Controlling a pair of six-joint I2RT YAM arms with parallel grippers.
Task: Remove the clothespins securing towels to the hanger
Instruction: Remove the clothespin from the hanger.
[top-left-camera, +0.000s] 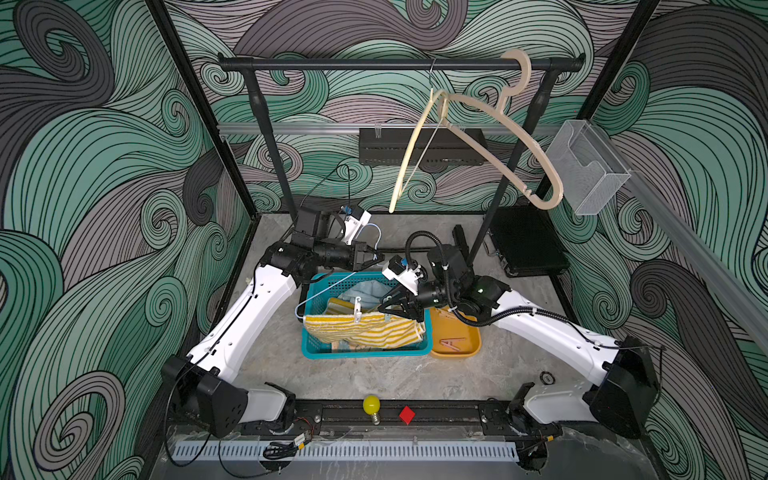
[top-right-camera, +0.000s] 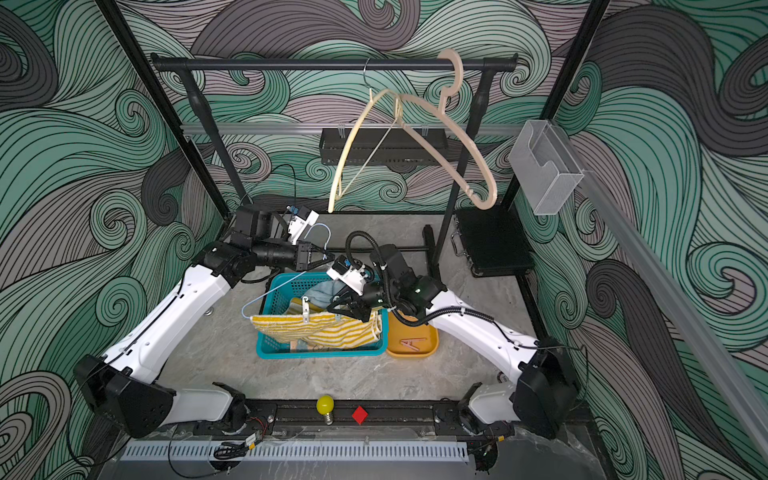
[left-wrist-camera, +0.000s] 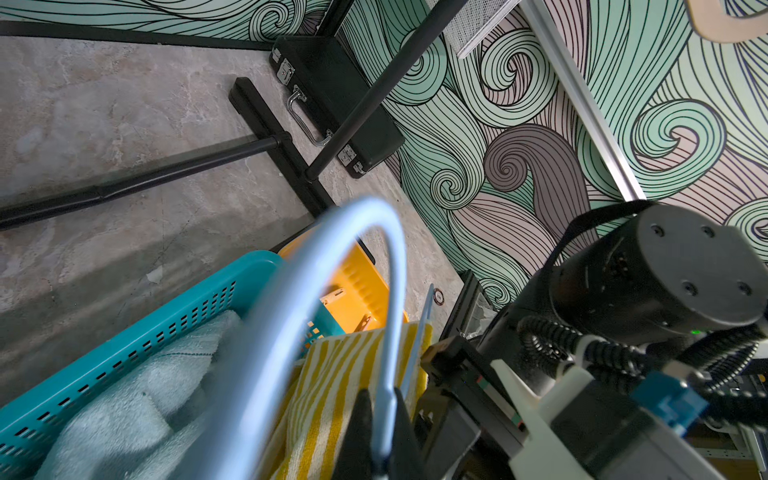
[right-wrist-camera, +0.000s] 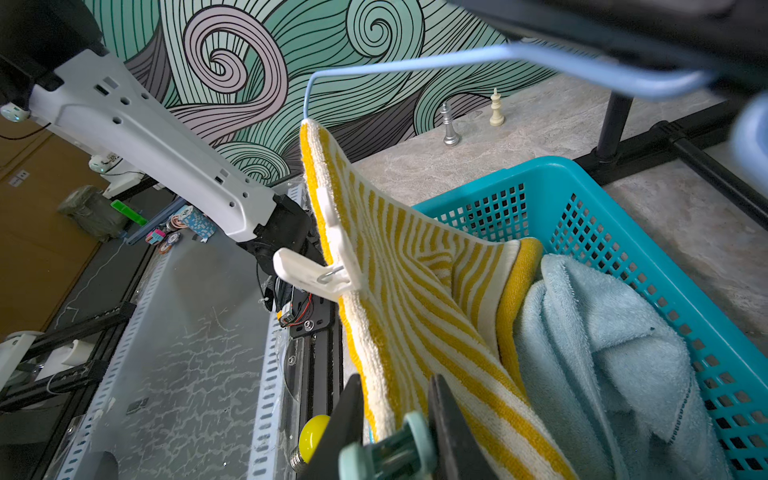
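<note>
Mint-teal plastic clothespin (right-wrist-camera: 386, 453) sits bottom middle in the right wrist view, pinched by the right fingers (right-wrist-camera: 451, 419), probably to squeeze it off the yellow-and-white striped towel (right-wrist-camera: 415, 299). Left of centre, a white plastic clothespin (right-wrist-camera: 336, 241) pins that towel to the light-blue wire hanger (right-wrist-camera: 602, 65). Left fingers (left-wrist-camera: 359, 436) grip the hanger tight, steadying it.

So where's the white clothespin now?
Centre of both top views: the white clothespin grips the striped towel's top edge over the teal basket, beside the right gripper.
</note>
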